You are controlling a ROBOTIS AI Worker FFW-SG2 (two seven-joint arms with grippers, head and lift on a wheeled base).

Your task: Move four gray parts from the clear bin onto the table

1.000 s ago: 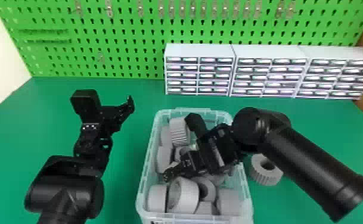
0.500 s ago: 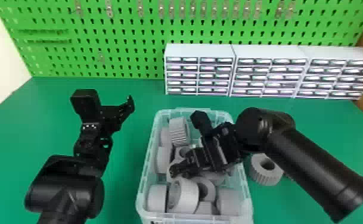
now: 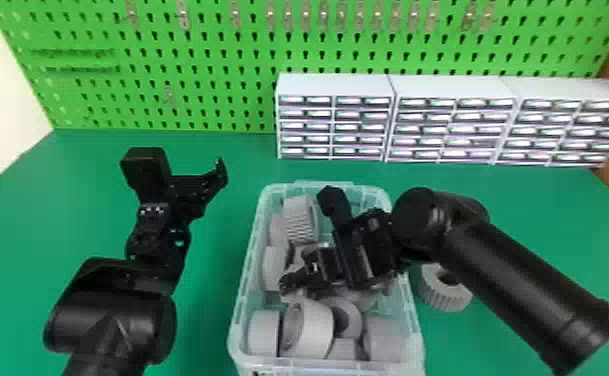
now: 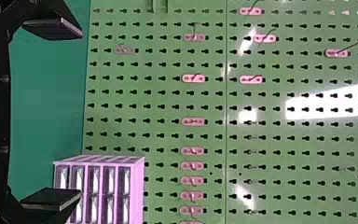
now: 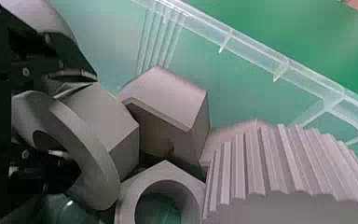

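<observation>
The clear bin (image 3: 416,325) holds several gray parts, among them a ribbed one (image 3: 300,222) (image 5: 270,163). Inside it is my right gripper (image 3: 300,272), pointing down to the left. In the right wrist view, the right gripper (image 5: 74,114) is shut on a hexagonal gray part with a round flange (image 5: 114,123), one finger outside and the other at its hole. Another gray part (image 3: 440,295) lies on the table, right of the bin. My left gripper (image 3: 220,175) stays parked left of the bin; in the left wrist view the left gripper (image 4: 79,113) is open and holds nothing.
White drawer cabinets (image 3: 335,85) line the table's back edge before a green pegboard (image 3: 208,95). Bare green tabletop (image 3: 88,200) extends on the left. The right forearm (image 3: 518,280) crosses above the table, right of the bin.
Between the earlier frames and now, my right gripper has shifted slightly right and toward the bin's back, and its fingers have drawn closer together. The left arm stays still.
</observation>
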